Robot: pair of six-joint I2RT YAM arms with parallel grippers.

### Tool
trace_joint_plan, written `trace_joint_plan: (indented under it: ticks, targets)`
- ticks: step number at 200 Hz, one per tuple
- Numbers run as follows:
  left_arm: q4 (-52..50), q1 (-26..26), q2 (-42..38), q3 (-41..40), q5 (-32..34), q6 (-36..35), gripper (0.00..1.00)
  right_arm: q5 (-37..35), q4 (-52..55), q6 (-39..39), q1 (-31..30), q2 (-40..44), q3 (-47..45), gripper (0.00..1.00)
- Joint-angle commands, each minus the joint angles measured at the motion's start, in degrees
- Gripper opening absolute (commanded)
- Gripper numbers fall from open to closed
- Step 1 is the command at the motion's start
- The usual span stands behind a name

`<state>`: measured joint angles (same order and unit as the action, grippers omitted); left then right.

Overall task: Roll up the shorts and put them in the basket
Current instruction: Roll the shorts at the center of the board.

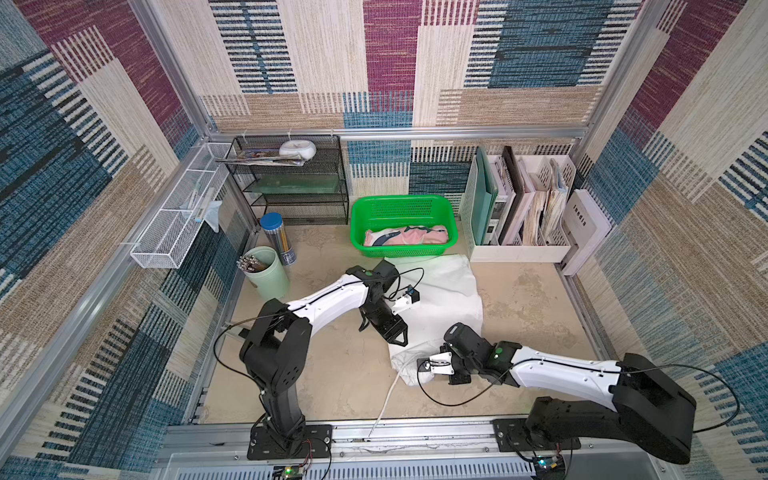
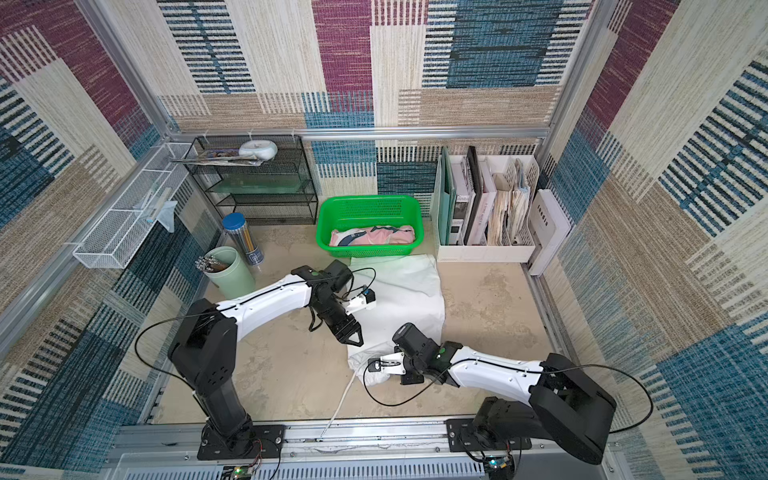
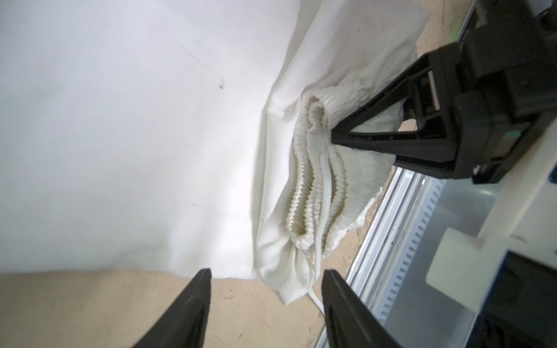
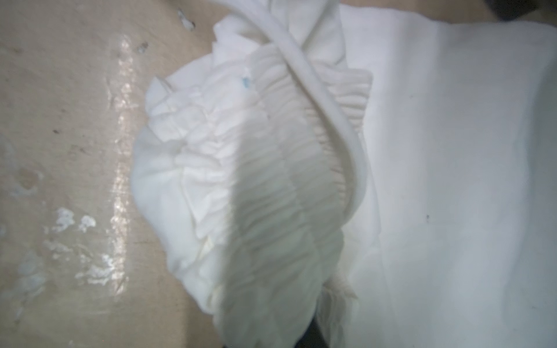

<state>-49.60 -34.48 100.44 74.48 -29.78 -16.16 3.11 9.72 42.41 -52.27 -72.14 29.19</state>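
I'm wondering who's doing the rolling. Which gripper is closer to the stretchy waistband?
Right. The right gripper is pinching the waistband of the white shorts; the left gripper hangs open, a little way off.

The white shorts [image 1: 451, 291] lie spread on the beige table [image 1: 332, 374] at the centre of both top views. Their gathered elastic waistband [image 3: 304, 180] is bunched and folded over at the lower end. A white drawstring [image 1: 385, 401] trails toward the bottom edge. The pink shorts [image 1: 415, 237], printed navy and white, sit bundled in the green basket [image 1: 401, 198] just above.

left gripper [image 3: 266, 272]: jaws apart | right gripper [image 3: 334, 140]: jaws pinch white shorts [image 3: 180, 135]
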Motion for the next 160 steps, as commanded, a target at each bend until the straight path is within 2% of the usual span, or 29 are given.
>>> trace_joint_plan:
  ticks: [1, 45, 97, 133, 160]
  targets:
    - [3.76, 1.24, -5.87, -2.09, 3.16, 2.90, 0.64, 5.73, 4.64, -4.85, 0.72, -0.93, 2.41, 0.00]
    - [6.63, 1.34, -18.92, -6.81, 9.60, 4.00, 0.63, 12.33, 8.11, -8.20, 3.24, -4.89, 7.73, 0.00]
    - [15.32, 1.01, -33.40, -14.53, 19.64, 2.26, 0.64, 20.12, 9.30, -10.84, 6.06, -4.19, 9.73, 0.00]
    - [15.98, -1.31, -38.13, -16.31, 23.98, 0.35, 0.64, 24.07, 13.14, -13.01, 7.92, -8.78, 14.29, 0.00]
    - [16.03, -5.13, -39.83, -17.39, 27.15, -1.35, 0.64, 27.47, 18.31, -14.24, 9.08, -16.98, 19.90, 0.00]
